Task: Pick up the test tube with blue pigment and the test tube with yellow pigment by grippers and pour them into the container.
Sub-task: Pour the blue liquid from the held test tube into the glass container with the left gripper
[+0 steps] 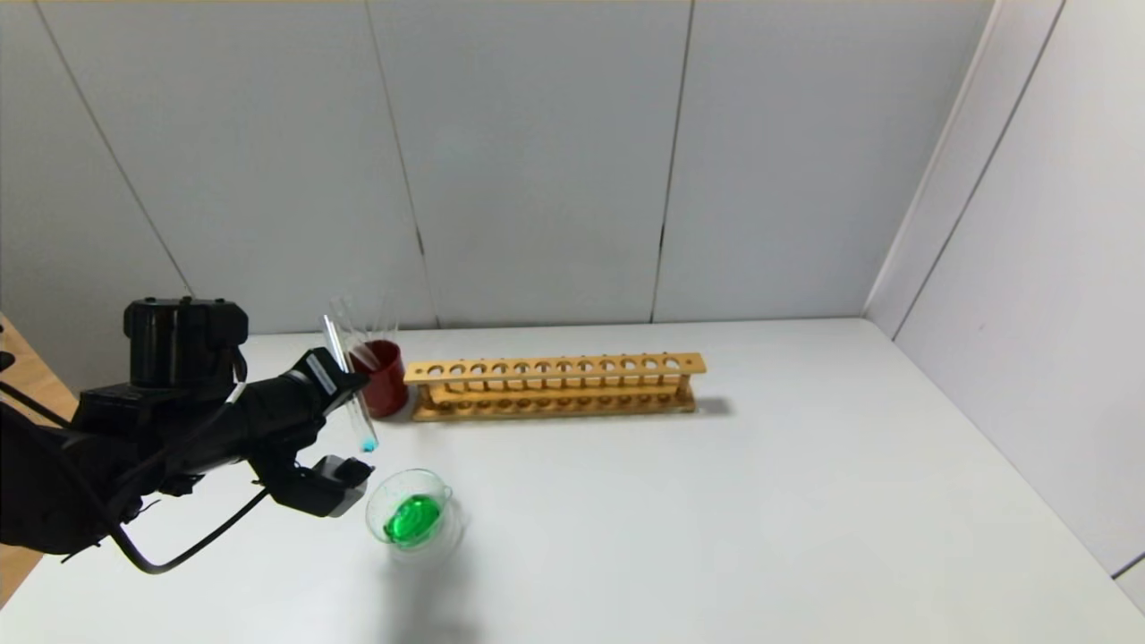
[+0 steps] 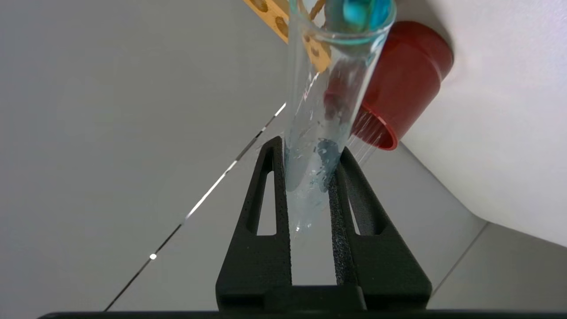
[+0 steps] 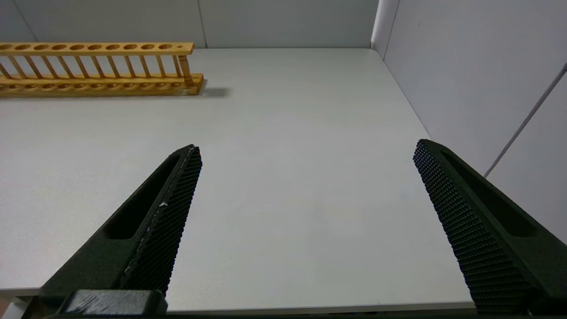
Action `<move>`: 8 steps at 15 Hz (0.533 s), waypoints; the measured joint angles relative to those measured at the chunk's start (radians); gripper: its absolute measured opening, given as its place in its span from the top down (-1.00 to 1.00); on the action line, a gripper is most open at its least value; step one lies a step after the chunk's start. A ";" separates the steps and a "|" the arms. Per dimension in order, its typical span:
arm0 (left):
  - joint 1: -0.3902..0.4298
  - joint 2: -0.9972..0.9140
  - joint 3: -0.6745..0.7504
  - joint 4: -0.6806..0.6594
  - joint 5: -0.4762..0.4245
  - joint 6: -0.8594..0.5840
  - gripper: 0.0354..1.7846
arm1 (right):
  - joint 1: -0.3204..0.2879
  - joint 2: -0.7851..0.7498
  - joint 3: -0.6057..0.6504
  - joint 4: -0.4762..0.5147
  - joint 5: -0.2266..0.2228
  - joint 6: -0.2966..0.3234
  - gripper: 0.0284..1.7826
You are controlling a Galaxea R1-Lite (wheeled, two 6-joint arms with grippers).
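1 tube held | L gripper (image 1: 351, 386) clamps blue tube (image 1: 354, 394) above-left of container (image 1: 410, 517) | R gripper (image 3: 305, 190) fingers wide, right of rack (image 3: 95, 66)

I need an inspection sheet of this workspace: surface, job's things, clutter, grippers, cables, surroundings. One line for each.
Surface: white table, no spill seen.
Job's things: blue-pigment test tube held nearly upside down, a little blue at its mouth, above and just behind the container; container holds green liquid. Yellow tube: not identified.
Clutter: red cup with clear tubes standing in it; empty wooden rack beside it.
Grippers: left gripper shut on the tube; right gripper open over bare table, idle.
Cables: black cable looping under the left arm.
Surroundings: grey wall panels behind and to the right.
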 joint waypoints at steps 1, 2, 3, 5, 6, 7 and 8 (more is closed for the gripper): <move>0.000 -0.004 0.002 0.000 0.001 0.006 0.69 | 0.000 0.000 0.000 0.000 0.000 0.000 -0.96; 0.000 -0.007 0.004 0.000 0.001 0.006 0.69 | 0.000 0.000 0.000 0.000 0.000 0.000 -0.96; -0.002 -0.008 0.008 0.000 0.003 0.006 0.69 | 0.000 0.000 0.000 0.000 0.000 0.000 -0.96; -0.009 -0.009 0.013 0.000 0.003 0.005 0.69 | 0.000 0.000 0.000 0.000 0.000 0.000 -0.96; -0.009 -0.010 0.015 0.000 0.005 0.005 0.69 | 0.000 0.000 0.000 0.000 0.000 0.000 -0.96; -0.012 -0.011 0.016 -0.001 0.006 0.006 0.69 | 0.000 0.000 0.000 0.000 0.000 0.000 -0.96; -0.014 -0.012 0.018 -0.001 0.007 0.007 0.69 | 0.000 0.000 0.000 0.000 0.000 0.000 -0.96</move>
